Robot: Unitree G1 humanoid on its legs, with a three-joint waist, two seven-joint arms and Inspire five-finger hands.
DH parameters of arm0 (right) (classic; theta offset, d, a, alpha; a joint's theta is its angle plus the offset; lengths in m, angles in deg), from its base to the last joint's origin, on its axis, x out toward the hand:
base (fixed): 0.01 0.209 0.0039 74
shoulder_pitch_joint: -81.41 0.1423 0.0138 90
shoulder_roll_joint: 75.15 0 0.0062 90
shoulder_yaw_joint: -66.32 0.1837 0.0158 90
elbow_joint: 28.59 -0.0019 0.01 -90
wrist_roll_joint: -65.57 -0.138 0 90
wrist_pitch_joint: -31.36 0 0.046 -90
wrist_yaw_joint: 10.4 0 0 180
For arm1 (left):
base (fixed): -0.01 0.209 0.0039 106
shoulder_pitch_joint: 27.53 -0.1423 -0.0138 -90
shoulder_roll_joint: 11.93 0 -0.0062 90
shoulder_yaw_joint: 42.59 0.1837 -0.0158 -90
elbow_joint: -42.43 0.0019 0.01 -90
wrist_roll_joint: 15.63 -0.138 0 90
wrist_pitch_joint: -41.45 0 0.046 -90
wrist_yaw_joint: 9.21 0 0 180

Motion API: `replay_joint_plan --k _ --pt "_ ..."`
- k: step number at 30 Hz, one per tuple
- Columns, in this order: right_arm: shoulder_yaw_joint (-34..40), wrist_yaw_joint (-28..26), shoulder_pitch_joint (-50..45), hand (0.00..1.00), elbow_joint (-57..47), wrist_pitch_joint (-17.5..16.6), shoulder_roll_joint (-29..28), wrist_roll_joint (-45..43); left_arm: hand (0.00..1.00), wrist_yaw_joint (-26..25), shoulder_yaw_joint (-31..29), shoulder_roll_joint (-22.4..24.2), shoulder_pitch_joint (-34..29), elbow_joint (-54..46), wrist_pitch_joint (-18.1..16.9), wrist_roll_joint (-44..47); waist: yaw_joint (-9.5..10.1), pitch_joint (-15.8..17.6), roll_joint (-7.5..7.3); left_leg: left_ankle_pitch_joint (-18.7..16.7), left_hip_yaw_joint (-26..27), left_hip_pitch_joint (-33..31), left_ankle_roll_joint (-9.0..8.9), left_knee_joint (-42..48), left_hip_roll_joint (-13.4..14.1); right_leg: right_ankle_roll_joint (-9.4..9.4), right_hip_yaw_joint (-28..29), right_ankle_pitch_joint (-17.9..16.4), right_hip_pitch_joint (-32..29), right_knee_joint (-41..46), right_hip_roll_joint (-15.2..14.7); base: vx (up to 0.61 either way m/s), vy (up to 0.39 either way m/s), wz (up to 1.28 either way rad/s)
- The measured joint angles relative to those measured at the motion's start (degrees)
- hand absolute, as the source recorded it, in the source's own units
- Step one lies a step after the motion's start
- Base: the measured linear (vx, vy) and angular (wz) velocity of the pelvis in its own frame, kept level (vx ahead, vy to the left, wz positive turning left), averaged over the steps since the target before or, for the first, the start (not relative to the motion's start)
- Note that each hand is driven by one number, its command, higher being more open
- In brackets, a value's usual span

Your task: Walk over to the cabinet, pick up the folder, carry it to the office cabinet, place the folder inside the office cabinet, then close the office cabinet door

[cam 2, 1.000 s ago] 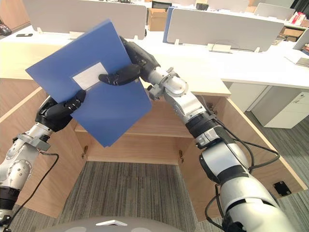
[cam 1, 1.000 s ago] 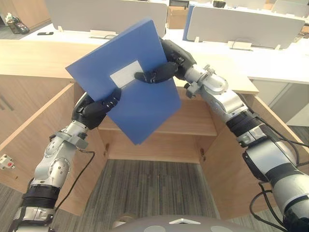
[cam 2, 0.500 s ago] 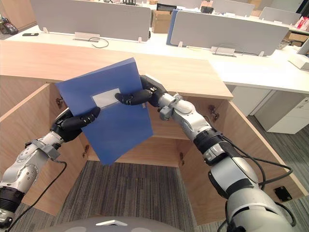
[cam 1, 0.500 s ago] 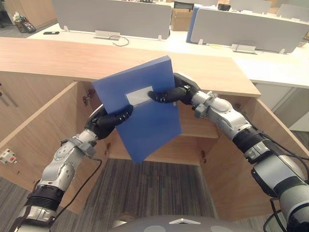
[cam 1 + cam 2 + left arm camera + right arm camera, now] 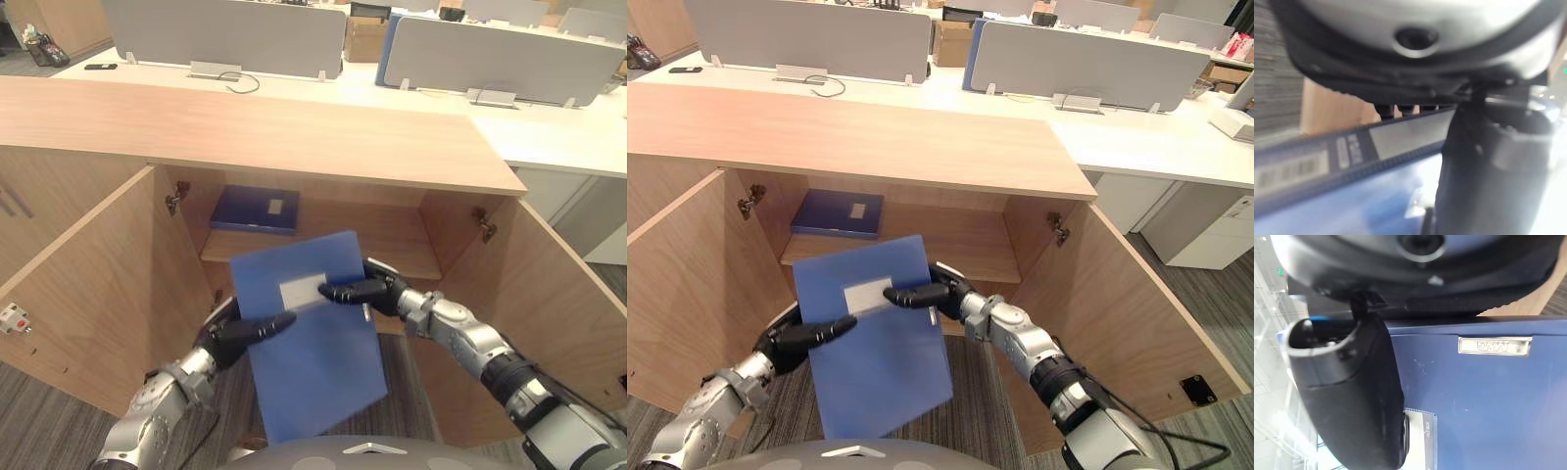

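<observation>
The blue folder point(image 5: 313, 343) hangs tilted in front of the open office cabinet point(image 5: 294, 137), low at its mouth, probably bound for the cabinet bottom under the shelf point(image 5: 392, 250). The left hand point(image 5: 240, 336) is letting go of its edge at 9 o'clock and the right hand point(image 5: 367, 291) clamps it near 2 o'clock, a one-handed grip that holds the wide, stiff board. Its cover looks smooth and matte, with a white label point(image 5: 304, 292). At 11 o'clock from it a darker folder point(image 5: 257, 208) lies flat on the pale wood-grain shelf, leaving the right side free. Both doors stand wide.
</observation>
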Motion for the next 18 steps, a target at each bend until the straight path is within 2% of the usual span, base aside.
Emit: replay_joint_plan --k 3,6,9,10,12,14,16,18 --pt "2.24 0.03 -1.3 0.0 1.54 -0.16 -2.35 3.32 1.0 1.16 0.35 1.51 0.8 6.74 -0.11 -3.01 -0.36 0.29 0.23 0.32 0.11 0.06 -0.01 -0.29 0.0 0.06 0.06 -0.03 -0.4 0.52 -0.06 -0.04 0.004 -0.02" --pt "6.86 1.01 -2.13 0.0 8.69 -0.04 -6.82 6.66 1.0 0.42 -0.38 5.47 3.51 19.69 -0.44 -10.5 -0.07 0.77 0.15 1.35 0.1 0.37 0.08 -1.62 -0.09 0.21 0.06 -0.12 -0.98 1.16 -0.25 -0.04 0.002 0.03" --pt "11.95 6.72 -2.1 0.0 20.42 1.06 -11.01 10.1 1.0 -2.16 -6.7 12.9 5.86 34.19 -0.82 -13.51 0.2 1.46 0.16 2.46 0.05 0.86 0.22 -3.19 -0.27 0.4 0.08 -0.19 -1.47 1.82 -0.54 -0.03 0.001 0.02" --pt "12.28 7.08 -2.1 0.0 21.33 1.12 -11.22 10.11 1.0 -2.4 -7.33 13.59 6.0 35.21 -0.91 -13.51 0.21 1.5 0.22 2.49 0.09 0.94 0.23 -3.28 -0.29 0.41 0.1 -0.18 -1.45 1.84 -0.57 -0.02 0.01 -0.04" --pt "13.85 9.99 -2.11 0.0 25.47 1.17 -12.02 10.0 1.0 -5.16 -11.5 16.58 7.36 39.87 -1.73 -13.69 0.32 1.85 0.64 2.88 0.24 1.51 0.21 -4.09 -0.28 0.45 0.3 -0.16 -1.36 1.93 -0.6 -0.02 0.006 -0.04" --pt "18.53 13.03 -2.11 0.0 28.44 1.2 -13.37 8.75 1.0 -10.73 -16.29 18.17 8.5 44.12 -1.67 -13.71 -0.13 2.5 1.52 3.4 0.56 2.34 0.19 -5.13 -0.16 0.52 0.74 -0.13 -1.38 2.2 -0.56 -0.04 -0.002 -0.1" --pt "22.97 15.69 -2.1 0.0 29.43 0.87 -14.9 6.43 1.0 -15.02 -19.66 18.6 8.53 46.41 -1.54 -13.73 -0.44 2.57 1.93 3.41 1.0 2.38 0.19 -5.34 -0.1 0.58 1.15 -0.17 -1.79 2.42 -0.56 -0.03 0.001 -0.12" --pt "28.22 18.96 -1.98 0.0 31.04 0.49 -15.89 3.31 1.0 -19.73 -26.47 18.79 7.7 48.53 -1.46 -13.5 0.03 2.72 1.99 3.59 0.99 2.57 0.18 -5.98 -0.25 0.85 1.17 -0.35 -2.0 2.76 -0.75 0.0 0.0 0.0"
